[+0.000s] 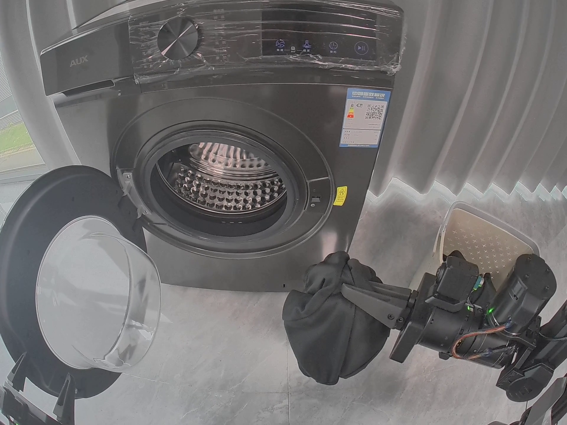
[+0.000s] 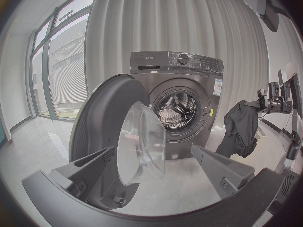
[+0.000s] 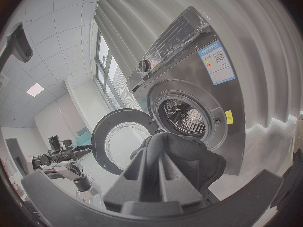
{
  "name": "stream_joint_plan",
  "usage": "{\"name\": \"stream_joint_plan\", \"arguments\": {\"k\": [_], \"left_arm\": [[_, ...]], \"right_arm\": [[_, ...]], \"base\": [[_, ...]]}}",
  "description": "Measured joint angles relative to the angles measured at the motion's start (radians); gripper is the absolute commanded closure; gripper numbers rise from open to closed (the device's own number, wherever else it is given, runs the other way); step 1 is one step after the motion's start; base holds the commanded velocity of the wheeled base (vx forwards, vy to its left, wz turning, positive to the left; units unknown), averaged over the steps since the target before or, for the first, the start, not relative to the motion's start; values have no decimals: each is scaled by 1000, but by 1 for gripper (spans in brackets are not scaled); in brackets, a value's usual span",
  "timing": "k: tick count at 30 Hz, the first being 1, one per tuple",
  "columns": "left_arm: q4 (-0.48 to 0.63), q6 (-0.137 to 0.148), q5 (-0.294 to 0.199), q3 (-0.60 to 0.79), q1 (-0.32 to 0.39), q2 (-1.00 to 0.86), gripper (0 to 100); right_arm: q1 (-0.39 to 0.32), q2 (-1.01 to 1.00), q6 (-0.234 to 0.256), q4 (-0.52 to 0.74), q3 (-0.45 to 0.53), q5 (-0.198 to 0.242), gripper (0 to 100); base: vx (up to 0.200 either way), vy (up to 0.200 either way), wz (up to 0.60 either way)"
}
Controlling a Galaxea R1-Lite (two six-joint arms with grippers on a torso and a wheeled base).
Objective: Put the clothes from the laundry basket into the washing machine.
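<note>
Right gripper (image 1: pixel 348 293) is pinching a black garment (image 1: pixel 331 332), dangling at five o'clock from the open, seemingly empty drum (image 1: pixel 227 187) of the washing machine (image 1: pixel 248 98); left gripper (image 2: pixel 151 150) is holding its fingers wide apart. Insertion is apparently remaining.

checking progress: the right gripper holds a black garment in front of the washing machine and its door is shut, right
Not quite: the door is swung wide open, the drum exposed, as the head view shows. The right gripper does hold the black garment in front of the washing machine.
</note>
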Motion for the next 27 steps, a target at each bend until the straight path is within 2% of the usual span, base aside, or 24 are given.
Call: {"name": "stream_joint_plan", "arguments": {"k": [14,18,22,27], "left_arm": [[0,0,0,0,1,0,0],[-1,12,-12,0,1,0,0],[-2,46,-47,0,1,0,0],[-4,53,-57,0,0,0,0]], "right_arm": [[15,20,2,0,-42,-1,100],[25,31,8,1,-74,-6,100],[41,43,25,7,-116,-33,100],[77,76,89,4,-175,-87,100]], "base": [[0,0,0],[0,0,0],[0,0,0],[0,0,0]]}}
